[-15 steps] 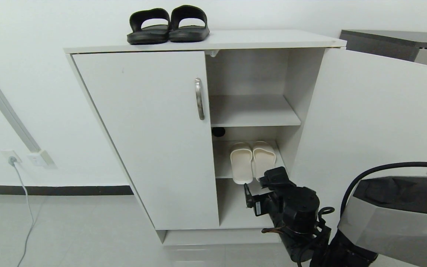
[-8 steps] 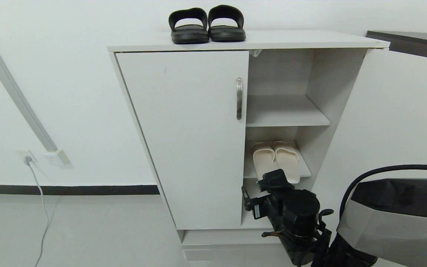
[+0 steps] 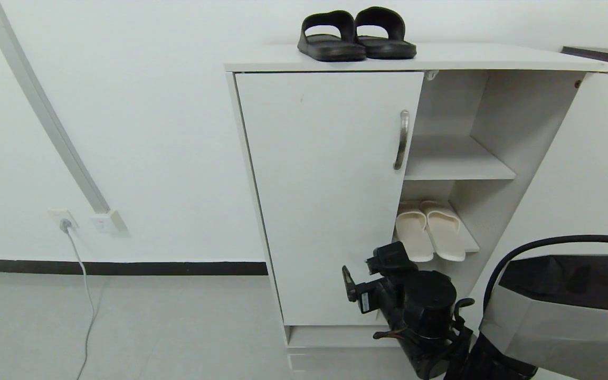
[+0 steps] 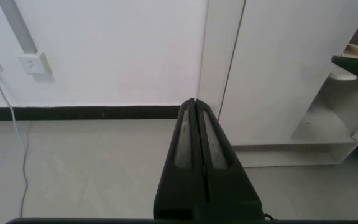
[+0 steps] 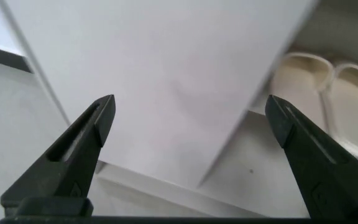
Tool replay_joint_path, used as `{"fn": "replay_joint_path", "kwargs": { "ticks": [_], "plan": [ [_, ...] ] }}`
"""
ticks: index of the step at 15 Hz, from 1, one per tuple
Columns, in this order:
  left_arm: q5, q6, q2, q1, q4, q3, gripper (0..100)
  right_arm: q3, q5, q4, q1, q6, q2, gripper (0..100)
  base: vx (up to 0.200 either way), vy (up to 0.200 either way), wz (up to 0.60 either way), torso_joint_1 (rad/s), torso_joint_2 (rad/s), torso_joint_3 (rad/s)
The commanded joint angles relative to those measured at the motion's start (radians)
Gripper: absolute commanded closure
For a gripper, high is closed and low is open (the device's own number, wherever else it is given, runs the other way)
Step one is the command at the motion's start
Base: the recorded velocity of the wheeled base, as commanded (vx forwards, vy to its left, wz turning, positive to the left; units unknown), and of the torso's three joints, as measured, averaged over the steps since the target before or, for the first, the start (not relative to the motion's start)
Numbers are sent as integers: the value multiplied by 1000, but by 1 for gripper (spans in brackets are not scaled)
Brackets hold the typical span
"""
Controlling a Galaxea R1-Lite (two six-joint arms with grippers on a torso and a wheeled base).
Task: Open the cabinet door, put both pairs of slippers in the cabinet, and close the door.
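**A:** How does the right gripper [image 5: 188, 109] stand?

**B:** Released. Its black fingers [image 5: 82, 143] are spread wide, low in front of the closed left door [image 3: 330, 195] of the white wooden cabinet [image 3: 441, 55].

**A:** And the left gripper [image 4: 195, 112]?

**B:** Clenched on nothing, fingers pressed flat together. It hangs over the grey floor tiles [image 4: 73, 174], facing the cabinet's left side.

**A:** Where are the slippers?

**B:** The cream rubber slippers [image 3: 430, 229] lie side by side on the middle shelf, in the half that the open right door [image 3: 594, 169] leaves bare. The black rubber slippers [image 3: 358, 34] sit on the cabinet's top, above the closed door's curved metal handle [image 3: 402, 140].
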Motion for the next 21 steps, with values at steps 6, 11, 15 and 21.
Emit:
{"fn": "replay_joint_path", "kwargs": {
  "ticks": [6,11,15,21],
  "plan": [
    [-1,0,1,0,0,0,100,10,18,-13,1,0,3,0,0,0,0,0,0,0],
    [-2,1,1,0,0,0,100,10,18,-11,5,0,3,0,0,0,0,0,0,0],
    [-2,1,1,0,0,0,100,15,18,-11,8,0,3,0,0,0,0,0,0,0],
    [-2,1,1,0,0,0,100,23,19,-13,13,0,0,0,0,0,0,15,-221,-235]
  ]
}}
